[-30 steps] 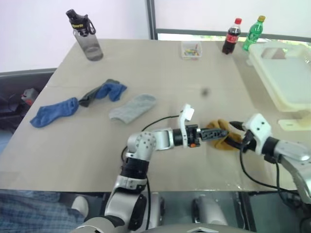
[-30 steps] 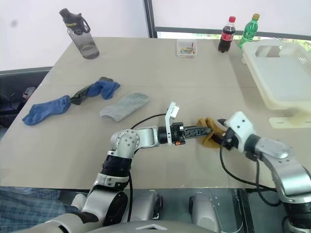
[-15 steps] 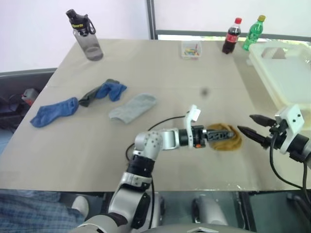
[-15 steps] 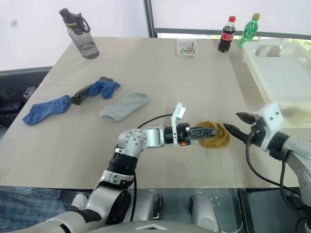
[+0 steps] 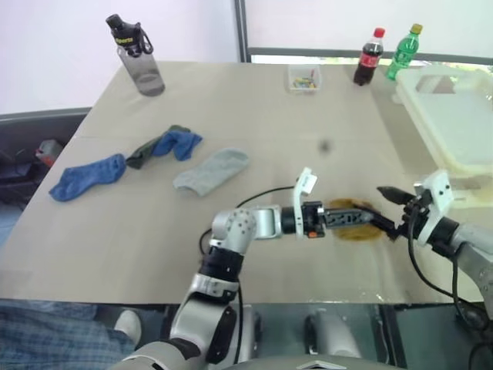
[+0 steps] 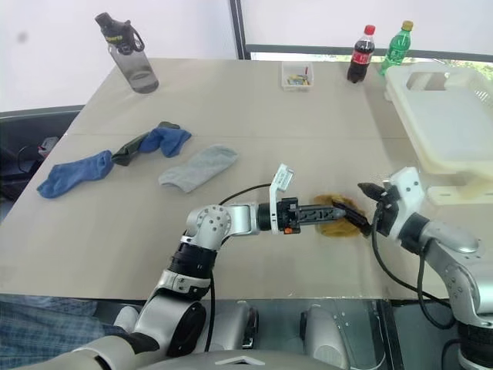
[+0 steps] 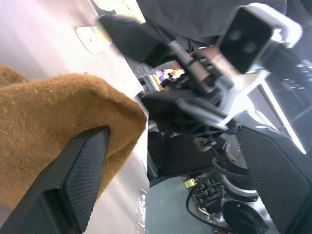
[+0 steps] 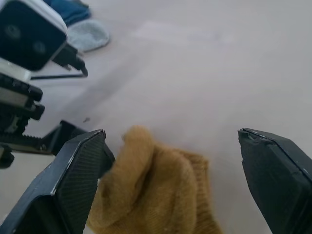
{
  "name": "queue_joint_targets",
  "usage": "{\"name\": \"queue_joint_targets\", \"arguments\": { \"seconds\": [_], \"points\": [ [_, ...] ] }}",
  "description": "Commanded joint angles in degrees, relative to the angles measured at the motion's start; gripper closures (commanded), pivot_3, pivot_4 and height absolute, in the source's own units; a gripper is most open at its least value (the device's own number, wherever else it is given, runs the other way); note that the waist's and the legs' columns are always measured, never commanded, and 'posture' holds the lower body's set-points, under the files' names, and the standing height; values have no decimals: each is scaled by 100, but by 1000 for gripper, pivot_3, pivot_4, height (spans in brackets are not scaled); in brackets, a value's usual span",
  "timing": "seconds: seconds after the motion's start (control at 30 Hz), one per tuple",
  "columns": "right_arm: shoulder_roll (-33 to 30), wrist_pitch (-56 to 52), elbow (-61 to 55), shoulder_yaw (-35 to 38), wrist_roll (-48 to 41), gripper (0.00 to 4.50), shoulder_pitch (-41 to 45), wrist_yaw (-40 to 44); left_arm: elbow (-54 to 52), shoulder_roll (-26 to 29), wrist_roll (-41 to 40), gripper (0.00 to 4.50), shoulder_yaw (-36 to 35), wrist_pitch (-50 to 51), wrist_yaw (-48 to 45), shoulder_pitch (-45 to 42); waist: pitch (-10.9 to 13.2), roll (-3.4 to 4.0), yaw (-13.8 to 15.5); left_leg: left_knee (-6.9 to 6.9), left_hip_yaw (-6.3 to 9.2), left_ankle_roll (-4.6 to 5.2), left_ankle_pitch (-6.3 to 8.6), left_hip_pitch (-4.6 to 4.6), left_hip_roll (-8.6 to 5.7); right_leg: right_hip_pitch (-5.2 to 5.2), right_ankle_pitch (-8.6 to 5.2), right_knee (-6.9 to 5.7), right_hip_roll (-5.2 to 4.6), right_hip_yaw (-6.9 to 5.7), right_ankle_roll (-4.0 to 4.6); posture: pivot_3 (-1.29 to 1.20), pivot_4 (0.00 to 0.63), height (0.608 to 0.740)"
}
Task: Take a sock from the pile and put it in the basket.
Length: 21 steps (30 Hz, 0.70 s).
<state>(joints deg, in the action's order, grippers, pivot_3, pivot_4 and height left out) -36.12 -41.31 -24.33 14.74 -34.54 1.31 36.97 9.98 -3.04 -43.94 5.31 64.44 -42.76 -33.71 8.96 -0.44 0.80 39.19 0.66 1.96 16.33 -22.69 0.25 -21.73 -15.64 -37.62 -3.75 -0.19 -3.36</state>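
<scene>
A mustard-yellow sock (image 5: 356, 225) lies bunched on the table in front of me, apart from the pile. The pile at the left holds two blue socks (image 5: 86, 176) (image 5: 179, 142), a dark grey sock (image 5: 146, 153) and a pale grey sock (image 5: 212, 169). My left gripper (image 5: 362, 218) reaches in level from the left, open, and the mustard sock (image 7: 53, 126) rests against one finger (image 7: 83, 180). My right gripper (image 5: 387, 210) faces it from the right, open wide, with the sock (image 8: 156, 185) between and just beyond its fingertips. The cream-white basket (image 5: 454, 116) stands at the far right.
A grey water bottle (image 5: 139, 58) stands at the back left. A small clear box (image 5: 303, 77), a cola bottle (image 5: 367, 58) and a green bottle (image 5: 402, 52) line the back edge. A flat white piece (image 6: 454, 193) lies just in front of the basket.
The right gripper let go of the mustard sock, drew off to the right with open fingers, then came back up to the sock. The sock settled flatter on the table.
</scene>
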Motion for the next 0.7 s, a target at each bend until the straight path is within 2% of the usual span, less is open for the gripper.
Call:
{"name": "queue_joint_targets", "arguments": {
  "seconds": [0.03, 0.23, 0.37, 0.53, 0.7],
  "points": [
    [-97, 53, 232, -54, 194, 18, -14, -54, -65, -1, 19, 0, 112, -103, -115, 2, 1, 2, -2, 0, 0, 0, 0, 0, 0, 0, 0, 0, 0, 0, 0, 0, 150, 740],
    [-105, -112, 485, -90, 356, 18, -3, -217, -181, 79, 58, 0, 155, -162, -176, 59, 1, 3, -6, 0, -1, 0, 0, 0, 0, -1, 0, -1, 0, 2, 0, 0, 150, 740],
    [-93, -226, 448, -226, 368, 18, -65, -204, -619, 451, 121, 0, 379, -288, -450, 207, 1, 4, -19, -1, -1, 0, 0, 1, 1, -2, 0, -2, 1, 2, 0, 0, 150, 740],
    [-40, -19, 373, -488, 454, 18, -165, -61, -1462, 1245, 967, 0, 886, -1823, -939, 499, 1, 8, -11, -2, -3, -3, -1, 1, 4, -5, 0, -3, 2, 5, 1, 0, 150, 740],
    [-73, 335, 490, -810, 740, 18, -301, 109, -1854, 1767, 1378, 0, 913, -2444, -977, 691, 1, 9, -1, -1, -1, -1, -1, 0, 3, -3, 0, 0, -6, 5, 1, 0, 150, 740]
  ]
}}
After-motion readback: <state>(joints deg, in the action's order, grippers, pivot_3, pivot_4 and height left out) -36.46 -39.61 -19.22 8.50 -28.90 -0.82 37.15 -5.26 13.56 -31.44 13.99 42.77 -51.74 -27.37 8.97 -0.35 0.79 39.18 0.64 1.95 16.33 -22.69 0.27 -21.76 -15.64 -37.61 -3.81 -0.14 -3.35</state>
